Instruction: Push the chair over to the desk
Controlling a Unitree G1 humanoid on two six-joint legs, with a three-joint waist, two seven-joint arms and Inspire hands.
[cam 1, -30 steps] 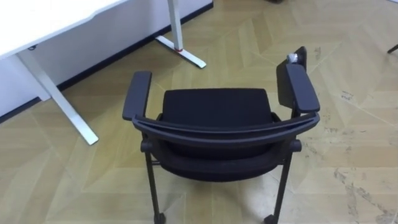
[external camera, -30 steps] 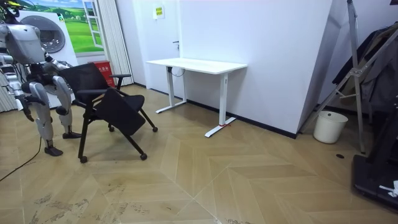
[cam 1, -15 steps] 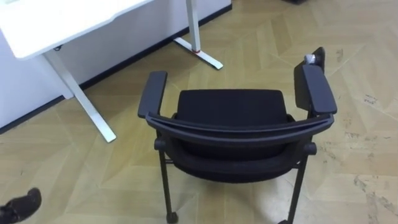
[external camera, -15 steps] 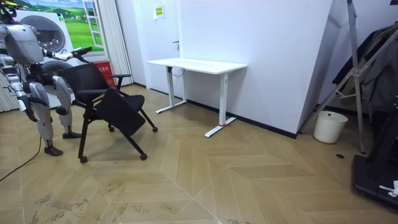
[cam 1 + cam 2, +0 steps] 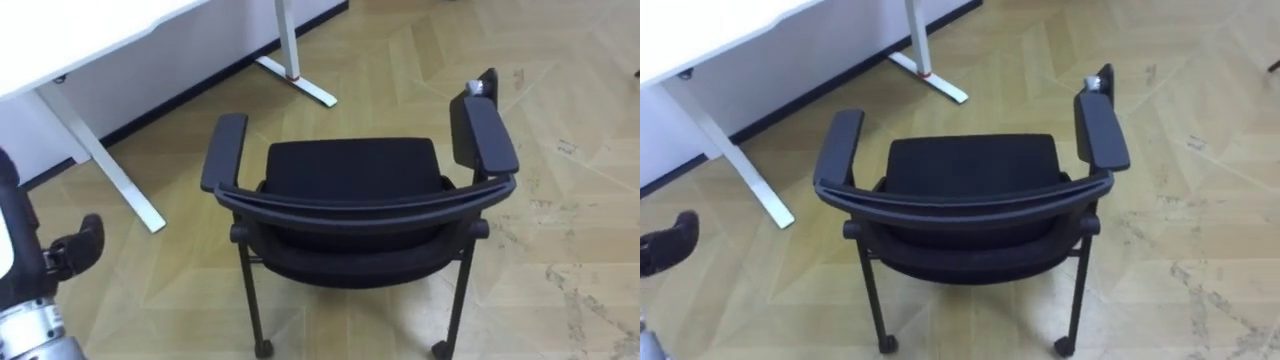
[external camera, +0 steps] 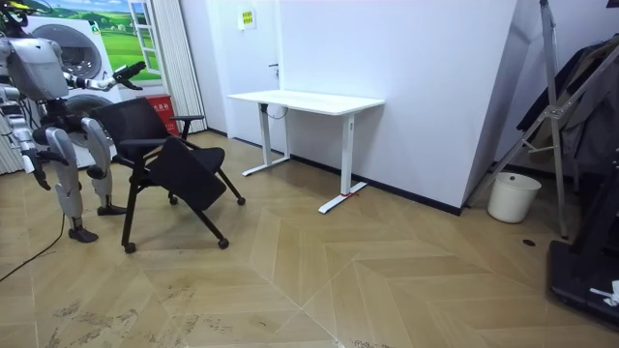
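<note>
Black padding covers the chair [image 5: 350, 175], which stands on the floor [image 5: 560, 200] directly in front of the robot. Its back is turned to the robot and its seat faces the white table [image 5: 80, 40]. The seat is a broad matte cushion with rounded corners. A thin curved backrest rail [image 5: 365, 205] arcs across behind it from one side to the other. Two long flat armrests with soft rounded ends run forward, both level, the right armrest [image 5: 483, 135] with a folded tablet hanging on edge beside it and a small grey knob [image 5: 475, 89] at its far tip. Slim dark metal legs run down to small castors [image 5: 263, 348].

Pale wood parquet laid in a chevron pattern makes up the floor, which has a slight sheen and grey scuff marks to the right of the chair. The table has a smooth top on slender white metal legs, and a flat foot [image 5: 310, 92] lies on the floor beyond the chair, apart from it.

At the lower left, the dark left hand [image 5: 75, 247] hangs in the air on a pale, smooth forearm, clear of the chair; whether its fingers are apart or together cannot be told. In the room view the right hand [image 6: 32, 161] hangs low by the robot's side, its fingers too small to read.
</note>
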